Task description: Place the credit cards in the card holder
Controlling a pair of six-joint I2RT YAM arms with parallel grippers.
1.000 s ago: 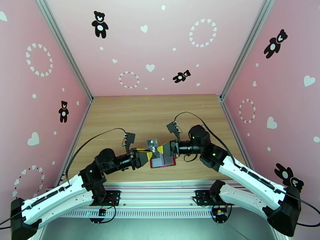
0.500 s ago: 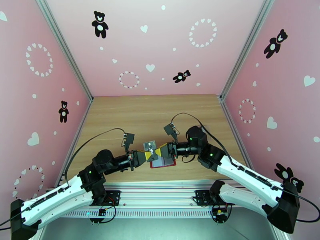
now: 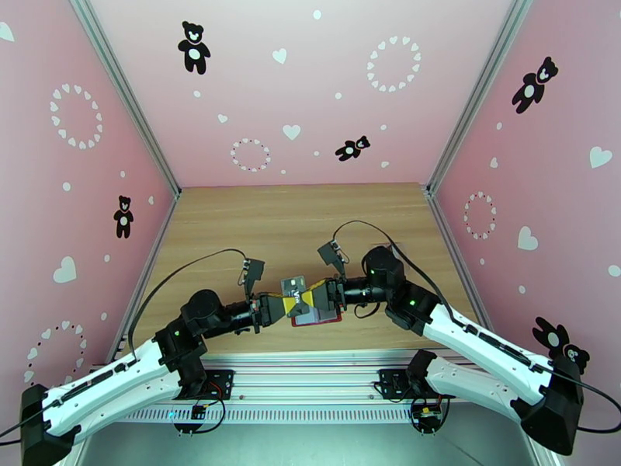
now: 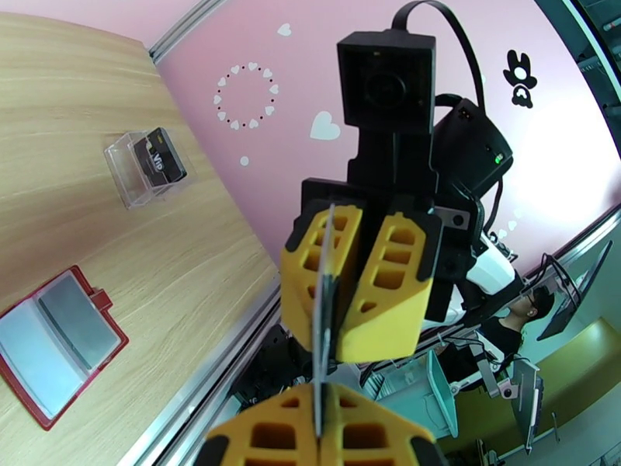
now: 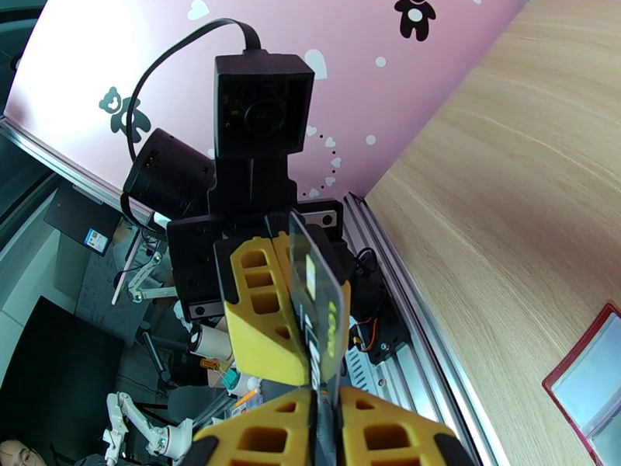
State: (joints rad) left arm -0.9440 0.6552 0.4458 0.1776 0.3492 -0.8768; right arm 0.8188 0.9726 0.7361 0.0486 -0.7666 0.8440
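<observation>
Red card holder (image 4: pixel 101 300) open on your wooden counter (image 4: pixel 194 250), clear pouch (image 4: pixel 147 168) well apart, your left claw (image 3: pixel 289 304) and right claw (image 3: pixel 314 293) both clamped on one grey card (image 3: pixel 293 286) above it, pink bear-print walls (image 3: pixel 310 87).

Robotics laboratory. Two arms (image 3: pixel 116 378) are bolted to an aluminium rail (image 3: pixel 310 374) at a wooden table (image 3: pixel 310 219) inside a pink-walled booth (image 3: pixel 310 87). Beyond the right jaws are a monitor (image 4: pixel 578 293) and a seated person (image 4: pixel 518 324); beyond the left jaws, another white arm (image 5: pixel 167 440).

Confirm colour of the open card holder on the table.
Card holder is dark red, greyish clear pockets inside; best in left wrist view.
</observation>
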